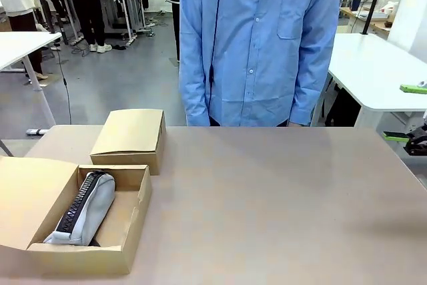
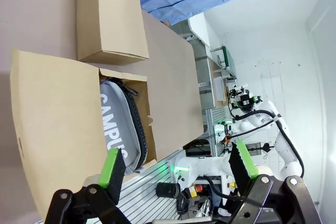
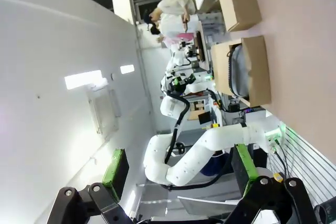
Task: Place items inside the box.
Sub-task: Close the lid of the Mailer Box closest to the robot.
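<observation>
Lying across the near-left corner of the beige bench (image 1: 267, 198): shallow brown cardboard box (image 1: 137, 208), lid flap open, holding the grey zip pencil case lettered "CAMPUS" (image 1: 83, 211). Hovering empty, jaws spread wide: left tool (image 2: 176, 166) and right tool (image 3: 178, 169). Not risking, for now, catching a flap or landing on the case.

Box (image 1: 127, 258) lid flap cut off by the front view's left edge, grey pencil case (image 1: 90, 215) lettering hidden there — right tool (image 1: 417, 139) half out of frame
</observation>
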Motion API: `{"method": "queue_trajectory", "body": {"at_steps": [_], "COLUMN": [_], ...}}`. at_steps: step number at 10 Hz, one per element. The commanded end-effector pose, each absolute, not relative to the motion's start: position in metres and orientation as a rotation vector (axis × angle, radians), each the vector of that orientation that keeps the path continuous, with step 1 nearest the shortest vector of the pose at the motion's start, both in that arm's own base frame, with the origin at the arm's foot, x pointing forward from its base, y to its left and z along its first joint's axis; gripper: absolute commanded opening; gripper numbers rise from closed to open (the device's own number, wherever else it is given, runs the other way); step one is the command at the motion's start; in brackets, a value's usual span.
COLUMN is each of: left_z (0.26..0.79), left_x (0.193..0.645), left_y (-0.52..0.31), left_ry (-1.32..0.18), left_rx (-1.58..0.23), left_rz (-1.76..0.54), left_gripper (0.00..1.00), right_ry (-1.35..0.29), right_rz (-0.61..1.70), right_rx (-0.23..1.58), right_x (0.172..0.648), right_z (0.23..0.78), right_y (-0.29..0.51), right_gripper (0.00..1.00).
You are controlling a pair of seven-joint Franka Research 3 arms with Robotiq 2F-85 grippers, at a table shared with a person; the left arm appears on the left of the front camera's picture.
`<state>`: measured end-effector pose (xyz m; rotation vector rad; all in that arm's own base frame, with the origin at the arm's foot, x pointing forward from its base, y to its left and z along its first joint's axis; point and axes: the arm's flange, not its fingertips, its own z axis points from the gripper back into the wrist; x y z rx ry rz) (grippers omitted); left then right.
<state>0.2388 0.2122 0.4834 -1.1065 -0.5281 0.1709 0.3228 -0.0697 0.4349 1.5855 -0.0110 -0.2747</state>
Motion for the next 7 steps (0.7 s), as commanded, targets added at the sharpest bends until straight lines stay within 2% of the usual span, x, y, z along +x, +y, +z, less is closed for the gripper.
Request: {"method": "queue_trajectory", "body": {"at_steps": [1, 6, 7], "left_z": [0.484, 0.483, 0.501], "left_x": [0.239, 0.239, 0.258], "left_y": [0.212, 0.212, 0.200], "left_ry": [-0.549, -0.528, -0.702], "left_rx": [-1.123, -1.107, -0.995], "left_rz": [0.156, 0.171, -0.205], "left_gripper": [1.00, 1.00, 1.00], "right_ry": [0.004, 0.004, 0.004], "right_rz": [-0.297, -0.297, -0.297], "right_rx": [1.610, 1.610, 1.610], "right_x": [0.323, 0.323, 0.323], "right_z": [0.443, 0.443, 0.443], "right_y": [-0.070, -0.070, -0.070], "right_gripper": [1.00, 1.00, 1.00]}}
